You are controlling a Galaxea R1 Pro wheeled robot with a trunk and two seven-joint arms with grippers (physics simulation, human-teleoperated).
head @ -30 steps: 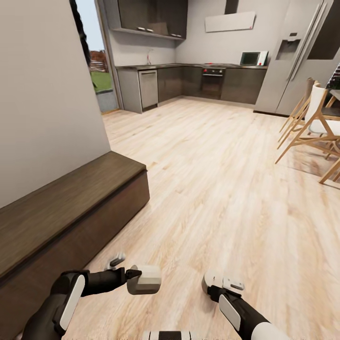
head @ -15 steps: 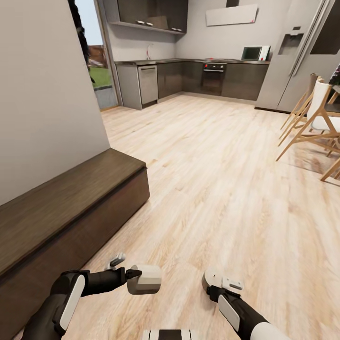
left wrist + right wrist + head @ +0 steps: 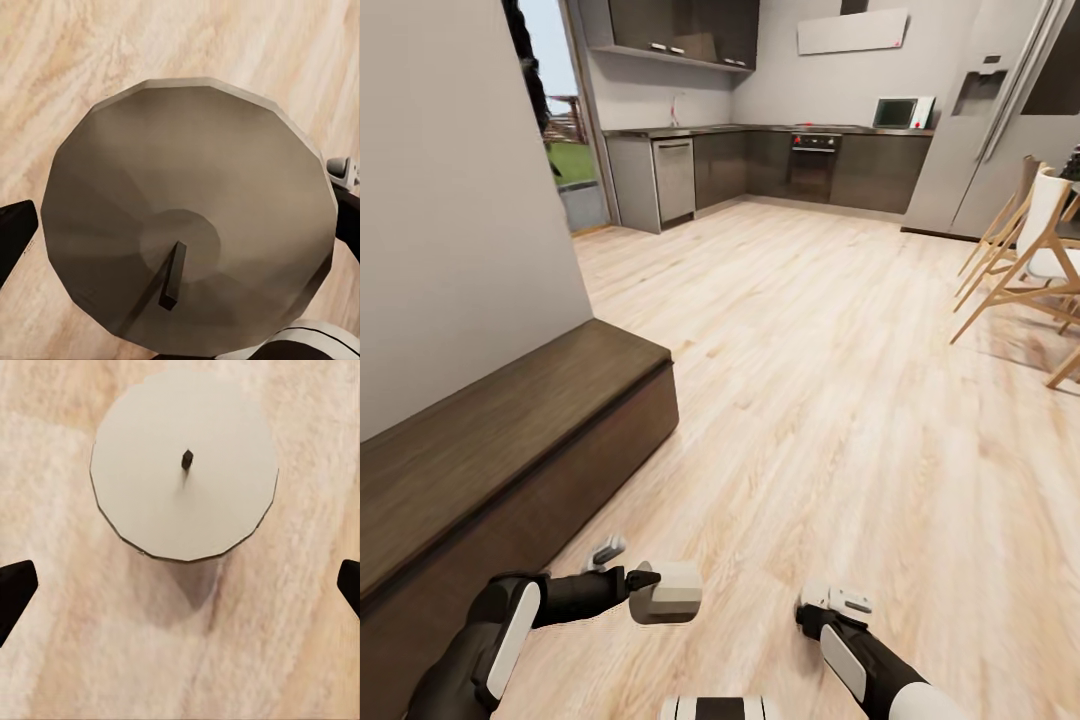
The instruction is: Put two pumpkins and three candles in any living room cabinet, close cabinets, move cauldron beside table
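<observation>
Head view: the left gripper [image 3: 650, 592] is closed on a beige candle [image 3: 672, 590], held above the floor [image 3: 810, 400] just off the near end of the long dark cabinet [image 3: 510, 440], whose fronts are all flush and closed. In the left wrist view that candle [image 3: 187, 225], wick up, sits between the dark fingertips [image 3: 15, 232] at its sides. The right gripper [image 3: 838, 602] hangs over the floor, well apart from the cabinet; in the right wrist view its fingertips [image 3: 15, 589] stand spread wide, with a second candle [image 3: 184, 465] upright in the air above the floor between and beyond them, touching neither. Beyond the cabinet lie the grey kitchen units [image 3: 760, 170], a fridge [image 3: 990, 120] and wooden chairs [image 3: 1030, 260].
</observation>
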